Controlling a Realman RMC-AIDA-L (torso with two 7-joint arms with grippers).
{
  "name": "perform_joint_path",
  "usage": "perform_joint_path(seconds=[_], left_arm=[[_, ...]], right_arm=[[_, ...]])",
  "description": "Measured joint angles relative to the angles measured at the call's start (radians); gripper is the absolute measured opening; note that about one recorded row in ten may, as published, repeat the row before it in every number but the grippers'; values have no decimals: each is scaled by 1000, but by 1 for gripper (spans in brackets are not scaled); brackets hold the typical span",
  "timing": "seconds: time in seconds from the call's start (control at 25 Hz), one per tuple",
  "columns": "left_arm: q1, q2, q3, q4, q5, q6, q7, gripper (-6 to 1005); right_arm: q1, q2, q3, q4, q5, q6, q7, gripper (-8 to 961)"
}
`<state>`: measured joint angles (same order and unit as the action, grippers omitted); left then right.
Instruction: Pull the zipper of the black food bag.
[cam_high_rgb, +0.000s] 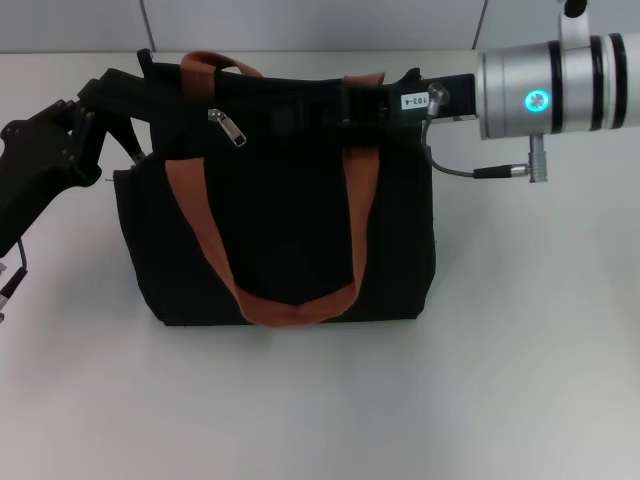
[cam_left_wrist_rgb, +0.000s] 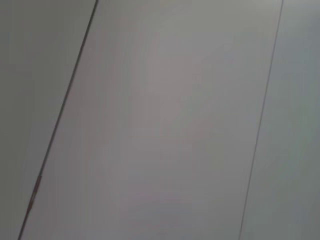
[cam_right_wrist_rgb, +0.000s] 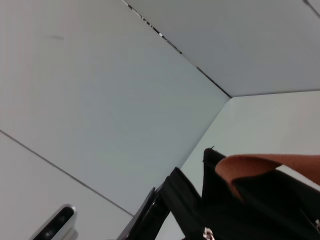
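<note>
Black food bag (cam_high_rgb: 290, 230) standing upright on the white counter (cam_high_rgb: 320, 410), toward its far edge and roughly midway between its left and right edges, with the orange-brown straps (cam_high_rgb: 290, 300) hanging in a U down the near face. The zipper (cam_high_rgb: 226, 127), a small silver pull tab, hangs at the left part of the bag's upper edge; how much of the zip line is closed cannot be told. The left claw (cam_high_rgb: 105, 95) is at the bag's upper left corner, touching or gripping the fabric there, apparently to steady it; whether its fingers are wide or narrow cannot be told. The right claw (cam_high_rgb: 375, 95) reaches in along the bag's upper right edge, well apart from the pull tab; its finger state likewise cannot be told. By this evidence the task appears to be at an early stage: the bag looks braced, the tab is not yet gripped, and the pull along the zip line remains to be made.
</note>
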<state>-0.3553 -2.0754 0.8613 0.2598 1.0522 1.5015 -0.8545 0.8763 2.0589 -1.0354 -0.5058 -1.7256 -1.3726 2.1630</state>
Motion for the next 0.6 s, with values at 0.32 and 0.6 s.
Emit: perform_joint_path(seconds=[0.32, 0.6], left_arm=[[-6, -1, 5, -1, -6, -6, 0, 58], [-30, 0, 15, 0, 1, 41, -117, 59]], right_arm=[[-43, -3, 10, -22, 41, -35, -46, -1], [-92, 13, 8, -47, 150, -102, -254, 0]])
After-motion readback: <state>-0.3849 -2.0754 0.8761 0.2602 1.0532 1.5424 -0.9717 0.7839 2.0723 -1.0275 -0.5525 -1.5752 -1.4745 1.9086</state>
